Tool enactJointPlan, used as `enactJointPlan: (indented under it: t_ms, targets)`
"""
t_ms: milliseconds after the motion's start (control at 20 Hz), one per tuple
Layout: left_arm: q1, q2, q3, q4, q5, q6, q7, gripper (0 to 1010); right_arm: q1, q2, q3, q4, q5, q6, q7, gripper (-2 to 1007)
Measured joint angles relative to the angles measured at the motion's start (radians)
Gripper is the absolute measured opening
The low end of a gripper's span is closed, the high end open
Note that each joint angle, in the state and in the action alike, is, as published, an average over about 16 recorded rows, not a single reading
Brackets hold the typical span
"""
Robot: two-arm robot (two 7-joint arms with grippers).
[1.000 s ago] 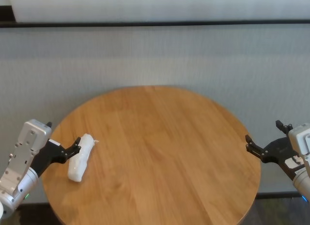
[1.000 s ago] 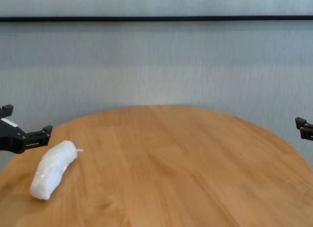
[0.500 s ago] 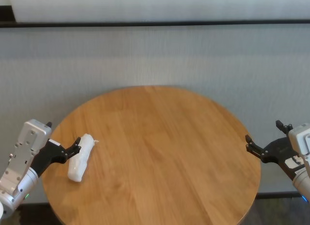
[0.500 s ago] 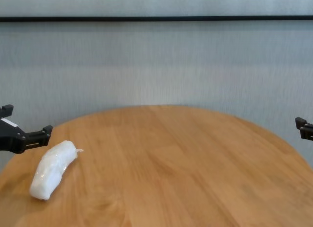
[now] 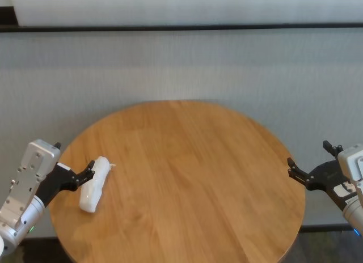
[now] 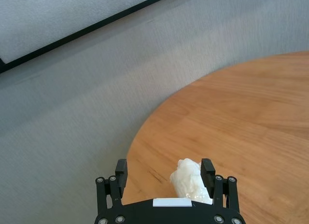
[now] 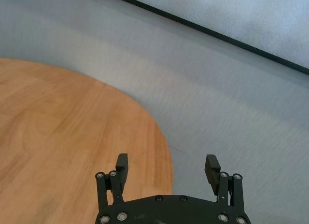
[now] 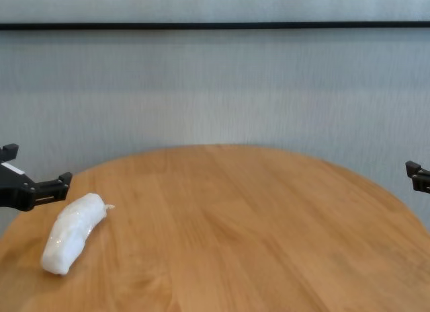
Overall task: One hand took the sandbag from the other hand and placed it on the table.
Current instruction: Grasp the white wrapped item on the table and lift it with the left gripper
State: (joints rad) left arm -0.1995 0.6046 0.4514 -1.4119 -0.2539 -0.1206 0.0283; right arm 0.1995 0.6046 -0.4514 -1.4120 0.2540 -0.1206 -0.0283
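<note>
The sandbag [image 5: 93, 183] [image 8: 72, 224], a small white wrapped roll, lies on the left part of the round wooden table [image 5: 187, 172] [image 8: 235, 224]. My left gripper [image 5: 74, 155] [image 8: 37, 165] hangs at the table's left edge with its jaws open. One of its fingers [image 5: 89, 165] is well above the table near the bag's far end without gripping it. In the left wrist view the bag's end [image 6: 190, 183] shows just inside one finger of the open left gripper [image 6: 164, 167]. My right gripper [image 5: 308, 153] [image 7: 167, 162] is open and holds nothing at the table's right edge.
A pale grey wall rises behind the table, with a black strip [image 5: 181, 27] along its top. The table's rim [image 7: 166, 156] curves just ahead of the right gripper.
</note>
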Motion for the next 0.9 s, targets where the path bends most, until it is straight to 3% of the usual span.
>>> enactJointPlan:
  t_ms: [700,900]
  targets:
    - [0.0,0.0,0.0,0.0,0.0,0.0,-0.001,1002,0.0,0.0,0.0,0.0,0.0,0.0,0.0,1001]
    - [-0.001,0.005,-0.001,-0.007,-0.004,0.019,-0.015,1002,0.0,0.0,0.0,0.0,0.0,0.0,0.0,1001]
